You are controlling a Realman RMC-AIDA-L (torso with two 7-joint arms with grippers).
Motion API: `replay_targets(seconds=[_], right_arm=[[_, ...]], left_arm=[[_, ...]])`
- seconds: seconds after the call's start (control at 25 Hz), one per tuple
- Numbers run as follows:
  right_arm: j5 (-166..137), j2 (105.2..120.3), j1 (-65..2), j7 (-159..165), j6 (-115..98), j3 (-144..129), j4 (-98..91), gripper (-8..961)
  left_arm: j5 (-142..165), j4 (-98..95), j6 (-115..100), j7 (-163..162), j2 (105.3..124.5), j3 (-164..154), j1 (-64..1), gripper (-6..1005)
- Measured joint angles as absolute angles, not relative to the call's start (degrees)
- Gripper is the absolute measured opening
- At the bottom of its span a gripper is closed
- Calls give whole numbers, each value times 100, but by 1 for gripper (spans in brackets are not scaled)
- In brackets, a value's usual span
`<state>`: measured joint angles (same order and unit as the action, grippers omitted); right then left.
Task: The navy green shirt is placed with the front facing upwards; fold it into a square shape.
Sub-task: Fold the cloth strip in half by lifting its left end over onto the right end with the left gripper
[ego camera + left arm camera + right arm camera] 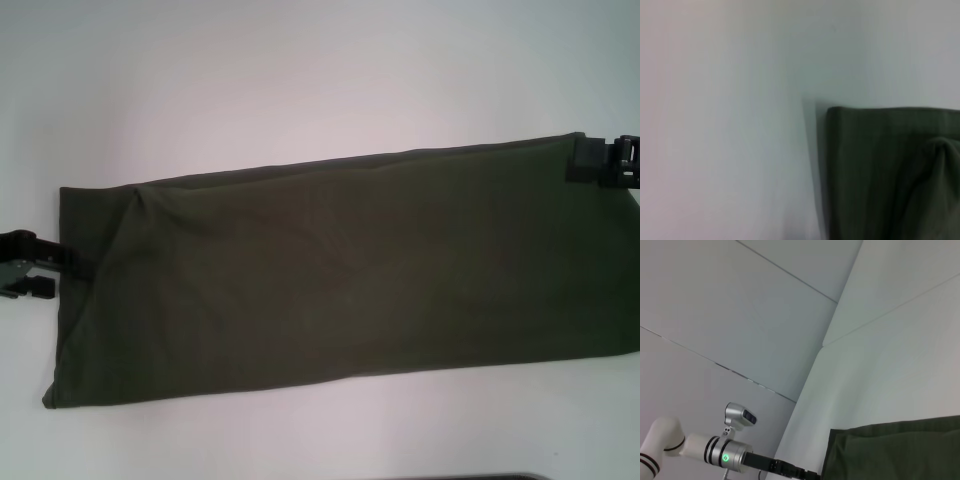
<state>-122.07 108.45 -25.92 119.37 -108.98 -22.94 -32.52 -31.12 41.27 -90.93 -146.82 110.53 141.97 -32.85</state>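
Observation:
The navy green shirt (340, 290) lies on the white table (300, 80) as a long flat band running left to right, with its plain side up and no lettering showing. My left gripper (45, 265) sits low at the band's left edge, about halfway along that edge. My right gripper (592, 160) is at the band's far right corner, well above the cloth. The left wrist view shows one corner of the shirt (880, 170) with a raised fold. In the right wrist view, the shirt (895, 452) lies ahead with the left arm (715, 452) beyond it.
Bare white tabletop surrounds the cloth on the far side and along the near edge (300, 440). Pale wall panels (765, 315) stand beyond the table in the right wrist view. A dark strip (500, 477) marks the table's front edge.

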Motion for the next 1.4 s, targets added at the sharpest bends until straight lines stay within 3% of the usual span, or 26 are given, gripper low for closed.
replay_targets(seconds=[1.4], right_arm=[[-12207, 10836, -2575, 12014, -10905, -2294, -3252, 915]], left_arm=[[-3068, 4085, -9236, -14687, 11256, 14191, -3374, 699]])
